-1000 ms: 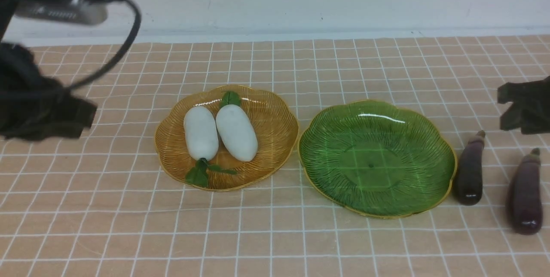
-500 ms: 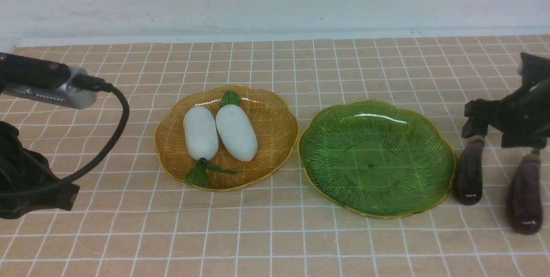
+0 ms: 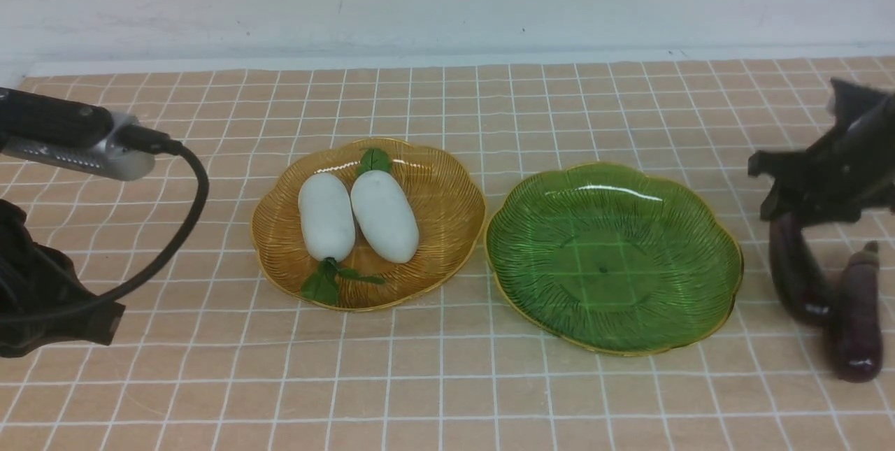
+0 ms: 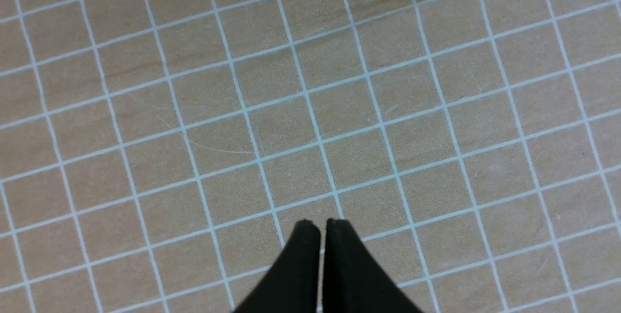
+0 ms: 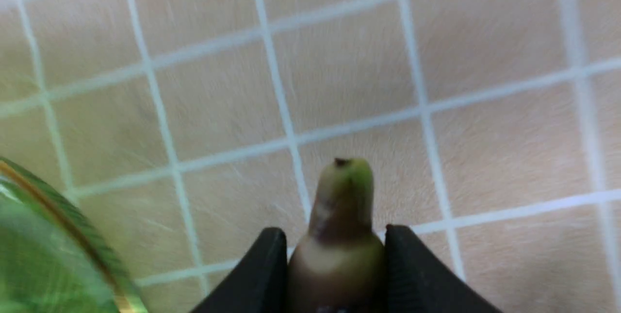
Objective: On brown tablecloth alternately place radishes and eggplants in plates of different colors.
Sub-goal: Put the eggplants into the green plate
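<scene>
Two white radishes (image 3: 326, 217) (image 3: 384, 216) lie side by side in the amber plate (image 3: 447, 189). The green plate (image 3: 692, 283) to its right holds nothing. My right gripper (image 3: 797, 210) is shut on the stem end of one eggplant (image 3: 797, 273) and holds it lifted and tilted, right of the green plate; its stem (image 5: 342, 196) shows between my fingers (image 5: 412, 264). The second eggplant (image 3: 856, 315) lies on the brown tablecloth (image 3: 447, 395) beside it. My left gripper (image 4: 322, 225) is shut and empty, high over bare cloth at the far left.
A white wall edge runs along the back of the cloth. The left arm's cable (image 3: 175, 227) loops over the cloth at the left. The green plate's rim (image 5: 58, 216) lies close to my right gripper.
My right gripper has closed on the nearer eggplant's stem end and lifted it, swinging its body right toward the second eggplant. The left arm has come down a little and settled at the far left.
</scene>
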